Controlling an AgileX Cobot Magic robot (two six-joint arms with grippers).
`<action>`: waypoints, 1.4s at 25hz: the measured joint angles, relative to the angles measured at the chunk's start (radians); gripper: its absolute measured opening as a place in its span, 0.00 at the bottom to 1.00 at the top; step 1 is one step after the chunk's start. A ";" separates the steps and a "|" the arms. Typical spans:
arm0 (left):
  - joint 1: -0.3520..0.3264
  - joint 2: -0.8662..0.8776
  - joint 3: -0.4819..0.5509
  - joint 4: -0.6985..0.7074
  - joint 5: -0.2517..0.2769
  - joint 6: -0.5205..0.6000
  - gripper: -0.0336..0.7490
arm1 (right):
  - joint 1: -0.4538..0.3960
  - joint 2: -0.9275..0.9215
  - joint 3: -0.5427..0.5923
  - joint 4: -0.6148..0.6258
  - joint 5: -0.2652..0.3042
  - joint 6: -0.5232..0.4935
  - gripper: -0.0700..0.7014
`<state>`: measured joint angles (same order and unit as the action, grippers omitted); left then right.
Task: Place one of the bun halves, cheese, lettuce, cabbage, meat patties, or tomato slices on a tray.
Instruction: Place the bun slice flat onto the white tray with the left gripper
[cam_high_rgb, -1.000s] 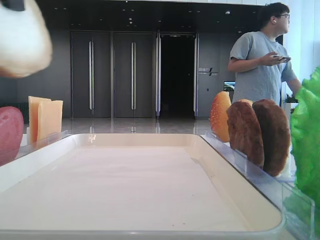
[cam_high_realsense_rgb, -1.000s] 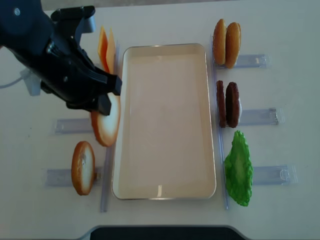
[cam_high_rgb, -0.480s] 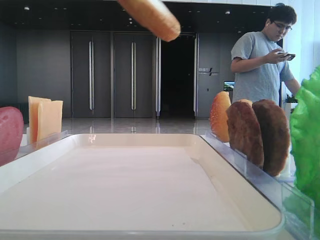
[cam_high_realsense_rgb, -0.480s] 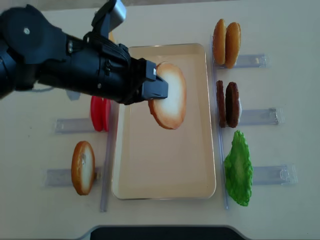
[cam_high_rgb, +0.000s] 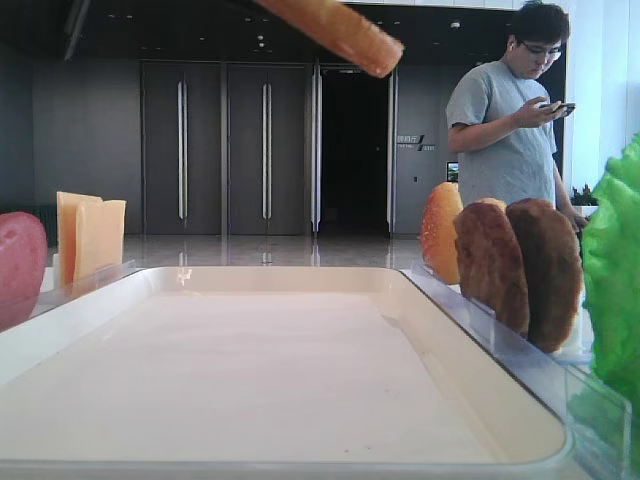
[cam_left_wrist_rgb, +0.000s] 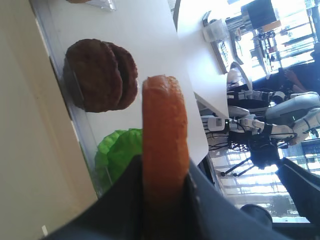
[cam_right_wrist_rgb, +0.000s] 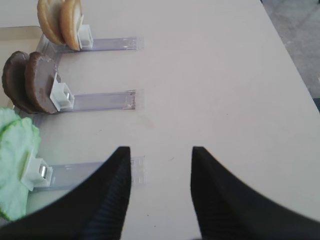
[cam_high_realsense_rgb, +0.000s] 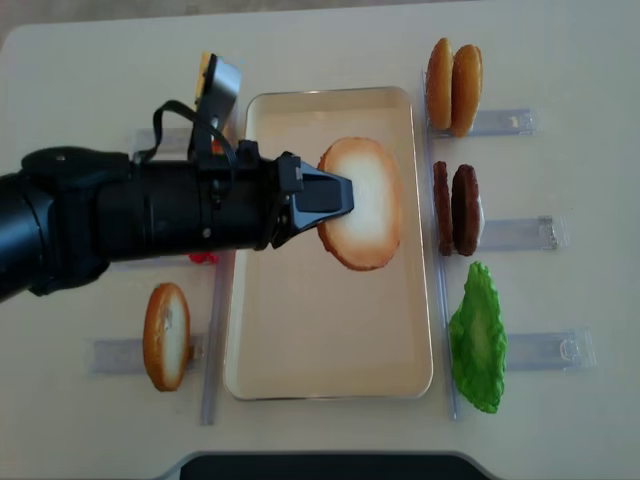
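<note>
My left gripper (cam_high_realsense_rgb: 338, 196) is shut on a bun half (cam_high_realsense_rgb: 365, 205), pale face up, held in the air over the upper middle of the cream tray (cam_high_realsense_rgb: 330, 340). In the left wrist view the bun half's golden-brown edge (cam_left_wrist_rgb: 165, 125) stands clamped between the fingers, with the meat patties (cam_left_wrist_rgb: 100, 75) and lettuce (cam_left_wrist_rgb: 115, 155) beyond. The low view shows the bun half (cam_high_rgb: 340, 30) high above the bare tray floor (cam_high_rgb: 260, 380). My right gripper (cam_right_wrist_rgb: 161, 150) is open over bare tabletop, nothing between its fingers.
Right of the tray stand two bun halves (cam_high_realsense_rgb: 453, 85), the patties (cam_high_realsense_rgb: 455, 208) and lettuce (cam_high_realsense_rgb: 477, 340) in clear holders. On the left are another bun half (cam_high_realsense_rgb: 165, 335) and cheese (cam_high_rgb: 90, 235), and a tomato slice (cam_high_rgb: 20, 265) mostly hidden under the arm. A person (cam_high_rgb: 505, 130) stands behind.
My left gripper has carried the bun half from the left holders rightward, over the tray's rim to above its middle. The right gripper has no earlier view.
</note>
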<state>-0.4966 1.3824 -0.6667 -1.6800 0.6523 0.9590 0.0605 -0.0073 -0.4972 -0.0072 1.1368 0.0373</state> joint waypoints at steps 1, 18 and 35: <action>0.012 0.000 0.013 -0.003 0.009 0.007 0.22 | 0.000 0.000 0.000 0.000 0.000 0.000 0.49; 0.053 0.263 0.061 -0.019 0.018 0.154 0.22 | 0.000 0.000 0.000 0.000 0.000 0.000 0.49; 0.055 0.337 0.061 -0.025 0.008 0.270 0.22 | 0.000 0.000 0.000 0.000 0.000 0.000 0.49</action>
<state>-0.4416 1.7190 -0.6062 -1.7052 0.6607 1.2287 0.0605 -0.0073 -0.4972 -0.0072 1.1368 0.0373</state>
